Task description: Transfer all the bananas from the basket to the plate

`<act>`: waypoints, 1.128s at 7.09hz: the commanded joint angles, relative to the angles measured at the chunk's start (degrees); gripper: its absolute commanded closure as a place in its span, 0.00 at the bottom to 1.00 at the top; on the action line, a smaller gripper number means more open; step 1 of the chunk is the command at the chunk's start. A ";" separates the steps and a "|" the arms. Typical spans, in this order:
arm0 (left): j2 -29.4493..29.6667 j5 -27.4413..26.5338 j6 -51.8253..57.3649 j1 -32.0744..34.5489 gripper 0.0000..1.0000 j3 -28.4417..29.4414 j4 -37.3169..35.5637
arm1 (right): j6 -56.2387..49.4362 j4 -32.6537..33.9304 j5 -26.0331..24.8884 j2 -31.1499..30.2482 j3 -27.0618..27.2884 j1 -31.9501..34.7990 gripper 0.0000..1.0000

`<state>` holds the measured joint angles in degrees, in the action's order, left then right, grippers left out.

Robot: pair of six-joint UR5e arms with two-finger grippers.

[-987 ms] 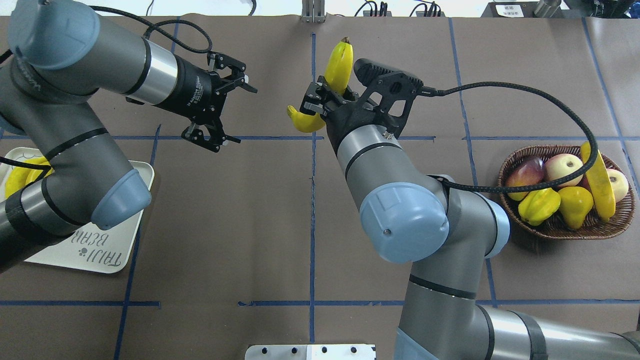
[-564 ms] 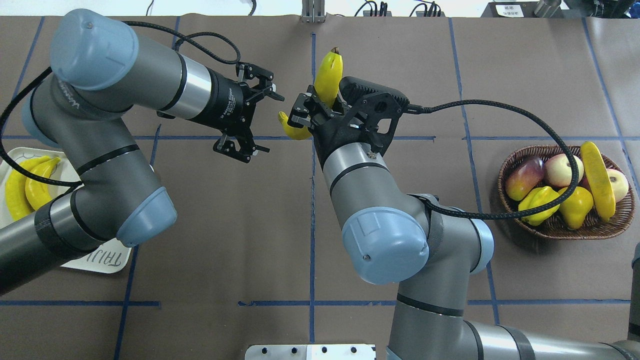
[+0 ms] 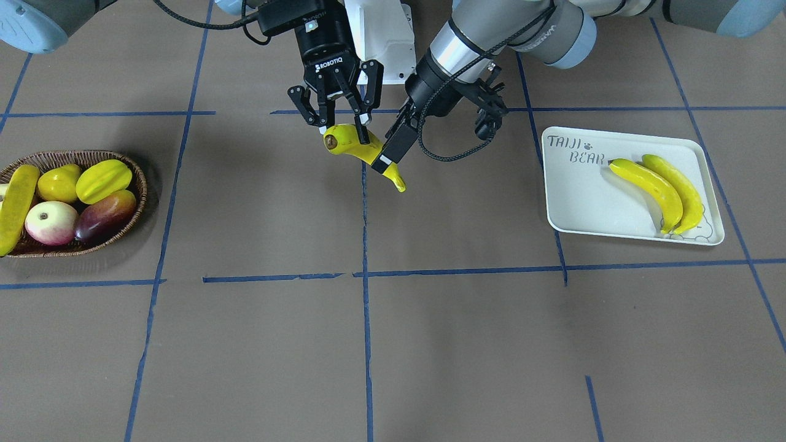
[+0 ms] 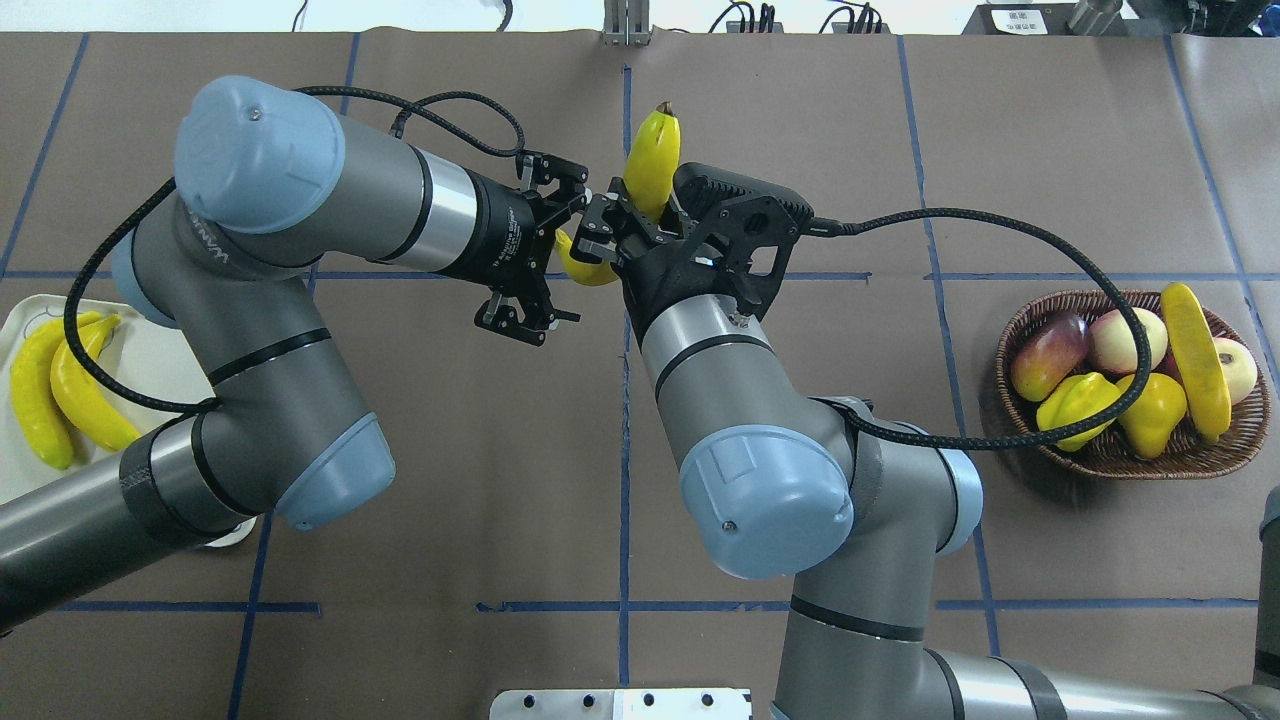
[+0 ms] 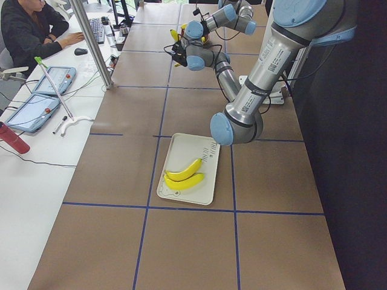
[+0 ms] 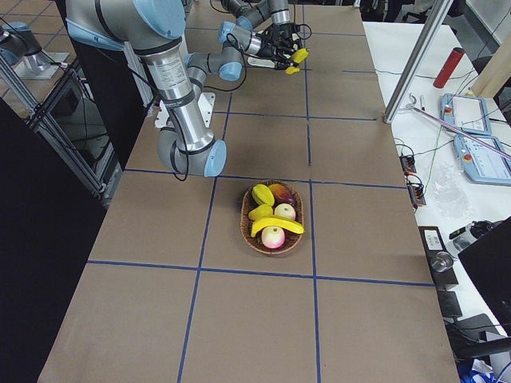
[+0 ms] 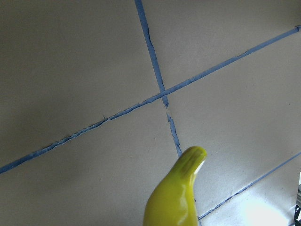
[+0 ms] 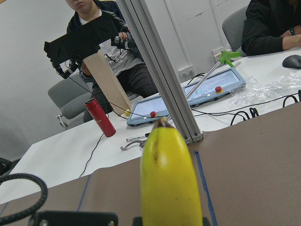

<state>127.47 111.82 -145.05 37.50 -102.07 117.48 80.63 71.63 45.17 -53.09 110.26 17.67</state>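
Observation:
My right gripper (image 3: 344,132) is shut on the middle of a yellow banana (image 3: 362,150) and holds it above the table centre; it also shows in the overhead view (image 4: 605,225). My left gripper (image 4: 557,258) is open, its jaws wide apart around the banana's lower end (image 4: 585,268). That end fills the bottom of the left wrist view (image 7: 176,193). Two bananas (image 3: 657,184) lie on the pale plate (image 3: 583,202). One more banana (image 4: 1195,360) lies across the wicker basket (image 4: 1100,455).
The basket also holds a starfruit (image 4: 1075,410), a mango (image 4: 1045,355), two apples and a yellow pear. Blue tape lines cross the brown table. Operators sit with tablets past the far edge (image 8: 188,101).
My left arm has swung right, away from the plate, and its open gripper now straddles the banana's lower end. My right gripper has shifted slightly left with the banana.

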 commanded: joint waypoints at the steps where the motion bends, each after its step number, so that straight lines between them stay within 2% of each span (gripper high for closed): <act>1: 0.85 -0.11 -0.32 -0.06 0.15 1.44 0.73 | -0.03 -0.26 0.01 0.00 0.04 0.00 1.00; 2: 0.76 -0.11 -0.32 -0.06 0.27 1.44 0.91 | -0.03 -0.26 0.01 0.09 0.13 0.00 1.00; 3: 0.76 -0.11 -0.32 -0.06 0.63 1.44 0.91 | -0.03 -0.26 0.09 0.09 0.13 0.00 1.00; 4: 0.67 -0.02 -0.24 0.12 0.96 1.44 0.91 | -0.03 -0.35 0.09 0.09 0.13 0.00 0.96; 5: 0.59 0.06 -0.15 0.21 1.00 1.44 0.91 | 0.06 -0.70 0.18 0.09 0.74 0.00 0.39; 6: 0.50 0.06 -0.15 0.38 1.00 1.44 1.69 | 0.14 -0.61 0.10 -0.35 0.48 0.00 0.00; 8: 0.41 0.15 0.11 0.73 1.00 1.44 1.70 | -0.55 -0.52 0.62 -0.52 1.61 0.00 0.00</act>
<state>127.96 111.91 -145.13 37.98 -100.64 119.10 80.42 71.04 45.49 -53.48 111.14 17.66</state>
